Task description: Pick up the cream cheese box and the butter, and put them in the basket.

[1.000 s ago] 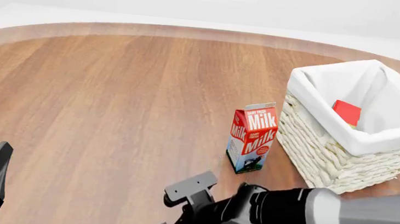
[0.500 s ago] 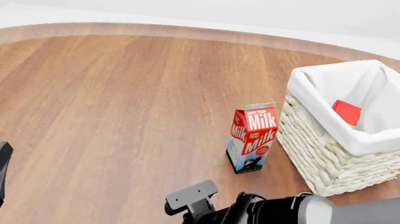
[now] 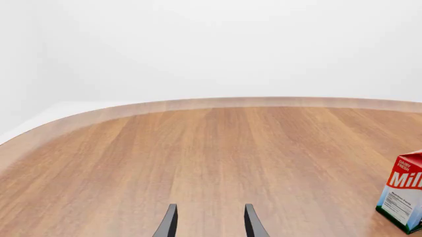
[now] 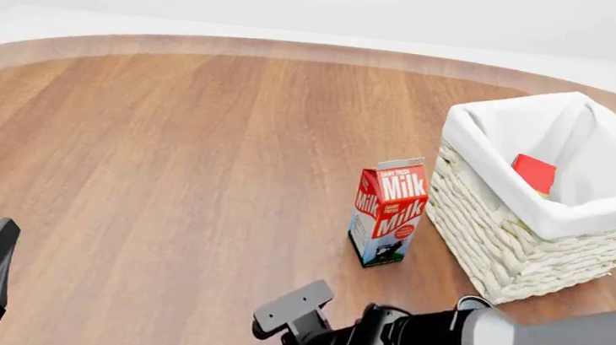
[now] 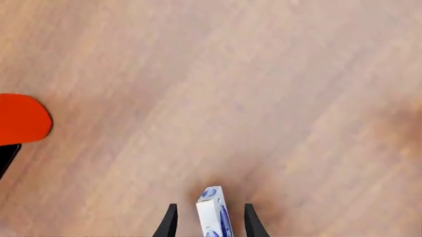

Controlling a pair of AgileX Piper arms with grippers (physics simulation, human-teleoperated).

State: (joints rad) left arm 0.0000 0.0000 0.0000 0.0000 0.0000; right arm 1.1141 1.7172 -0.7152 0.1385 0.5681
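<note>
Wooden worktop (image 4: pixel 173 168) carries all; left of the milk carton (image 4: pixel 388 211) the left gripper (image 3: pixel 209 222) holds its jaws apart on nothing; right gripper (image 5: pixel 209 219) jaws straddle the cream cheese box (image 5: pixel 213 212), contact unclear; right of the carton, the basket (image 4: pixel 505 234) holds the butter (image 4: pixel 533 173).

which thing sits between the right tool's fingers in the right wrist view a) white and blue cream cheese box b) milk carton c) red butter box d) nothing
a: the right wrist view shows the small white and blue cream cheese box standing between the fingers of the right tool, with gaps on both sides; the red butter box lies in the basket.
</note>
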